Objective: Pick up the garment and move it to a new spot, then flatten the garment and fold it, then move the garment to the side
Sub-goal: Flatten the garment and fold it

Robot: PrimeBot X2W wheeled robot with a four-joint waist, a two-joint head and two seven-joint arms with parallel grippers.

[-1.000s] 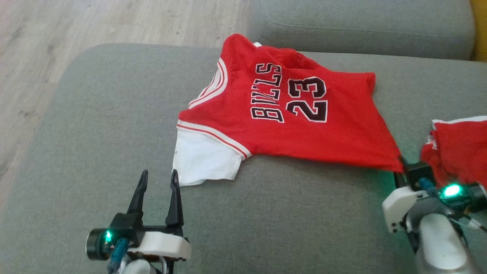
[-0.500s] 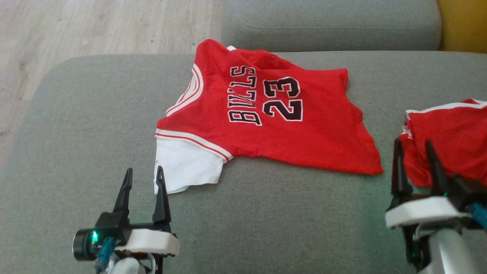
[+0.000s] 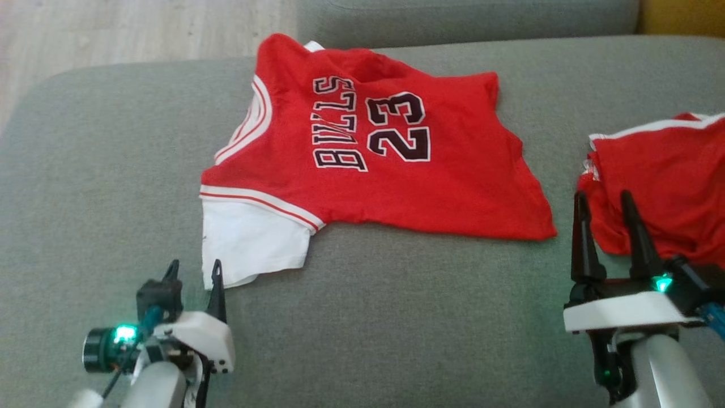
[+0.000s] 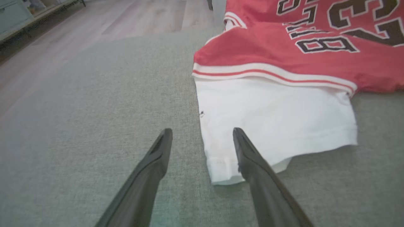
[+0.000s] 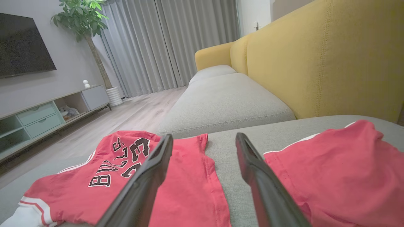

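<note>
Left wrist view showed your left fingers (image 4: 257, 176) apart astride the white sleeve (image 4: 271, 119) edge of the Bulls jersey (image 4: 268, 53), right fingers (image 3: 582, 243) apart too; you needed to pinch low.

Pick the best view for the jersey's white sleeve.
Left wrist view: the white sleeve is close and large, hem and edges plain. Head view shows it whole but small; right wrist view catches a corner sliver.
</note>
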